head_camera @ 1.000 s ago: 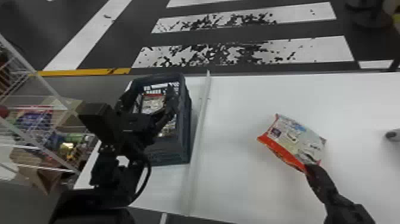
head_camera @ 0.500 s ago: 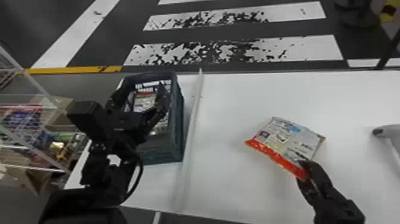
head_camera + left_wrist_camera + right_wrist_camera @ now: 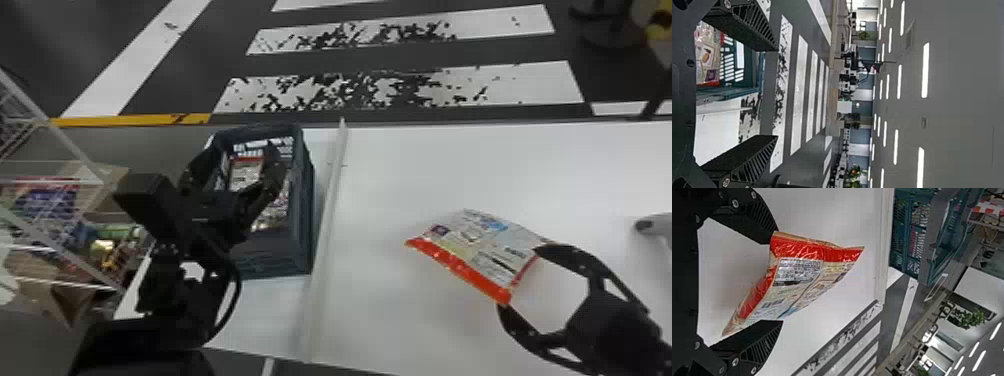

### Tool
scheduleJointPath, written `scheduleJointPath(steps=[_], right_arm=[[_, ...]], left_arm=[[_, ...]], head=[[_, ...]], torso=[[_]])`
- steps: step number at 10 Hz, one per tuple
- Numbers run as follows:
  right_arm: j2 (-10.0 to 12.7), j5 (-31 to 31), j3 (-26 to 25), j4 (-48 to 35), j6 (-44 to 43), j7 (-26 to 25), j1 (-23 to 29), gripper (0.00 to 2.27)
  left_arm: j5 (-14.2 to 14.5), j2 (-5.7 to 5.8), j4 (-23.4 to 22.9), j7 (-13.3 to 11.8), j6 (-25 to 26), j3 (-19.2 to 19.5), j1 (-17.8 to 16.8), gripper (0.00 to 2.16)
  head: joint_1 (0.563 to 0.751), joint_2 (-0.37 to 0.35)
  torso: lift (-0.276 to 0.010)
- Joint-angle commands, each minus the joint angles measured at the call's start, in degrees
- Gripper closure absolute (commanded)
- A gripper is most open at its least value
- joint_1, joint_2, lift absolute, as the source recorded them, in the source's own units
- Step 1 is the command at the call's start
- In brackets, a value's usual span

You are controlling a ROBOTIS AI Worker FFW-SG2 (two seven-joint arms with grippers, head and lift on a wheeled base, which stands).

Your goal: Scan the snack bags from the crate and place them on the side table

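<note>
Over the table (image 3: 395, 180) to the right of the crate (image 3: 272, 260), past the rail (image 3: 327, 227), the bag (image 3: 475, 255), just let go, is in the air between the crate and the right gripper (image 3: 778, 280). Its long axis runs away from the crate and slants back toward the robot, and its far end comes to that gripper's fingertips. The right gripper is released: its fingers stand wide apart, with the bag's end spanning much of the gap. Whether either tip touches the bag cannot be told.

That arm is clearly the nearer to the bag. It comes in from the side farther from the crate, low over the table, its claw pointing back toward the crate. A clean retreat would probably go away from the crate, along the bag's axis; a sideways pull could drag a corner of the film. If the bag is to be turned for scanning instead, the same approach suits closing on that end.

The left gripper (image 3: 777, 93) is at the crate, also released, its fingers spread with nothing between the pads. It seems to point forward more than down, so reaching the bags (image 3: 246, 172) inside the crate would likely need the wrist tipped downward first.
</note>
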Motion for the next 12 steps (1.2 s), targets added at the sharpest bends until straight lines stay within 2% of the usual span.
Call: scheduleJointPath(steps=[1,2,3,5,7,9,10,11,12], right_arm=[[1.3,-6.5,-4.7,-0.3,5.9,4.9,-1.6,0.06],[1.4,-10.4,-7.3,0.0,7.6,6.7,-2.1,0.06],[2.4,-13.4,-10.2,0.3,11.0,9.8,-3.0,0.07],[3.3,-14.6,-14.6,1.9,17.1,17.2,-5.3,0.08],[3.6,-15.4,-17.5,2.9,20.3,21.0,-6.0,0.08],[4.7,-16.8,-21.1,2.6,26.6,29.1,-6.7,0.08],[4.9,-18.6,-22.4,2.1,27.2,30.6,-6.7,0.09],[5.3,-19.4,-22.9,1.3,27.2,30.7,-6.4,0.35],[6.0,-21.0,-23.1,1.0,27.2,30.6,-6.4,1.08]], left_arm=[[0.0,-0.15,0.1,0.0,0.0,0.0,-0.2,0.08],[0.0,-0.15,0.1,-0.1,0.2,-0.1,-0.3,0.08],[0.0,-0.15,0.2,-0.1,0.4,-0.1,-0.4,0.08],[-0.1,-0.15,0.1,-0.3,0.9,-0.2,-0.3,0.08],[-0.2,-0.15,0.0,-0.2,1.1,-0.2,-0.1,0.08],[-0.4,-0.15,-0.2,-0.2,1.1,-0.4,0.1,0.08],[-0.4,-0.15,-0.1,-0.2,1.1,-0.4,0.1,0.08],[-0.4,-0.15,-0.2,-0.2,1.1,-0.4,0.2,0.08],[-0.4,-0.15,-0.2,-0.2,1.1,-0.5,0.3,0.09]], head=[[0.695,0.227],[0.695,0.215],[0.695,0.19],[0.695,0.145],[0.695,0.112],[0.695,0.081],[0.695,0.076],[0.695,0.073],[0.695,0.069]], torso=[[-0.094],[-0.094],[-0.094],[-0.094],[-0.094],[-0.094],[-0.094],[-0.094],[-0.094]])
